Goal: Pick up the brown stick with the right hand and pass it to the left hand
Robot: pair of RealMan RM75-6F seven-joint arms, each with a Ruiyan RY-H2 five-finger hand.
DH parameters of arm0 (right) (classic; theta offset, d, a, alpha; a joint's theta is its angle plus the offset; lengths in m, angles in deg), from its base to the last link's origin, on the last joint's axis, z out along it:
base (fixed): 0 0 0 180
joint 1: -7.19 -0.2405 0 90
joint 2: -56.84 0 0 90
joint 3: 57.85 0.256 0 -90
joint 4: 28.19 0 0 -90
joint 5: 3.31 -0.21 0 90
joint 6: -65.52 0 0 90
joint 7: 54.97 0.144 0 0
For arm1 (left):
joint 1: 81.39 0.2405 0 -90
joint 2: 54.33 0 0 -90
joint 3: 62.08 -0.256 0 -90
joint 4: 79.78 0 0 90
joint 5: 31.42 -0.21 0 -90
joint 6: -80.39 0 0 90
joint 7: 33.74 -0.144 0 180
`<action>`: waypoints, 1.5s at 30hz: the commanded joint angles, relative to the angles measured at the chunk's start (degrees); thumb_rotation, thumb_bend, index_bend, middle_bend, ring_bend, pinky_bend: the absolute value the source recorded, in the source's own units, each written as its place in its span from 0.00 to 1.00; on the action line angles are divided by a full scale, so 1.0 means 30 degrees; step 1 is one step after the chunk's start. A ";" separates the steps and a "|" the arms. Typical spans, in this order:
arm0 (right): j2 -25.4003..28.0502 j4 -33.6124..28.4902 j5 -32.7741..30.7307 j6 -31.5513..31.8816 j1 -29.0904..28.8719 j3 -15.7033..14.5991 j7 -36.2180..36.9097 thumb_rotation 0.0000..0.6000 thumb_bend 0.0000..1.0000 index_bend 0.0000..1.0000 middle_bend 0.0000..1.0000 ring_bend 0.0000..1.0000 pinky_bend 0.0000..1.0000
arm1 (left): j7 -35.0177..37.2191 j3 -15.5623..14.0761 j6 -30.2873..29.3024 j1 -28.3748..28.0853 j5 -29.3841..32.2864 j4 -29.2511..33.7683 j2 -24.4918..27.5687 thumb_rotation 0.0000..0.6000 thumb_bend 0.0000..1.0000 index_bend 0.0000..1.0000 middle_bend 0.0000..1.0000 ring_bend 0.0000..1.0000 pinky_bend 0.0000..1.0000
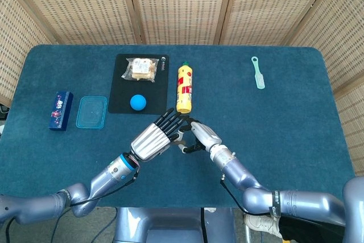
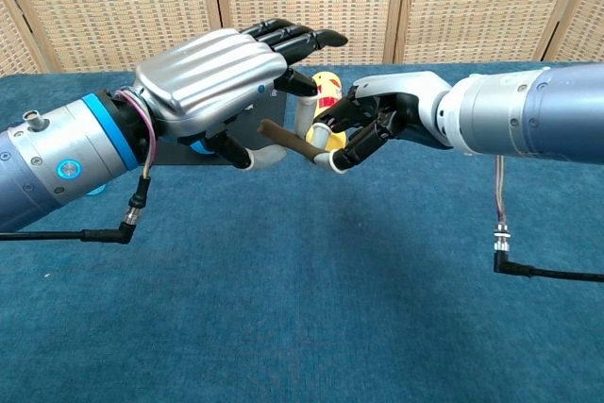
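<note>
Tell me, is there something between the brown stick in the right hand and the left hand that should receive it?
Nothing visible. The right hand holds the brown stick above the table, its free end already under the left hand. The yellow bottle lies farther back.

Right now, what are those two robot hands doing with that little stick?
The right hand holds one end of the brown stick above the blue table and is offering it to the left hand. The left hand is open beside it, fingers stretched out over the stick's free end, but hasn't closed on it. So the pass isn't done yet. A yellow bottle lies just behind them.
</note>
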 commanded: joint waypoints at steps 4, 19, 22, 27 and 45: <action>0.0033 0.0011 0.0044 -0.0014 -0.0001 -0.0022 0.0083 1.00 0.56 0.76 0.14 0.00 0.00 | -0.0141 -0.0046 -0.0100 -0.0048 -0.0010 -0.0188 -0.0091 1.00 0.37 0.53 0.00 0.00 0.00; 0.0150 0.0065 0.0237 -0.0127 0.0090 -0.0086 0.0417 1.00 0.56 0.76 0.14 0.00 0.00 | -0.0435 0.0090 -0.0530 -0.0102 0.0209 -0.0813 -0.0644 1.00 0.47 0.62 0.00 0.00 0.00; 0.0203 0.0071 0.0322 -0.0198 0.0115 -0.0093 0.0514 1.00 0.56 0.76 0.14 0.00 0.00 | -0.0506 0.0102 -0.0507 -0.0161 0.0277 -0.0975 -0.0759 1.00 0.52 0.64 0.00 0.00 0.00; 0.0270 0.0086 0.0430 -0.0290 0.0162 -0.0104 0.0669 1.00 0.56 0.76 0.15 0.00 0.00 | -0.0596 0.0131 -0.0407 -0.0259 0.0421 -0.1143 -0.0918 1.00 0.58 0.70 0.00 0.00 0.00; 0.1006 -0.0034 0.0934 -0.0466 0.0514 0.0178 0.1467 1.00 0.56 0.77 0.15 0.00 0.00 | -0.1132 0.0393 -0.0635 -0.0390 0.0794 -0.1884 -0.0990 1.00 0.58 0.82 0.00 0.00 0.00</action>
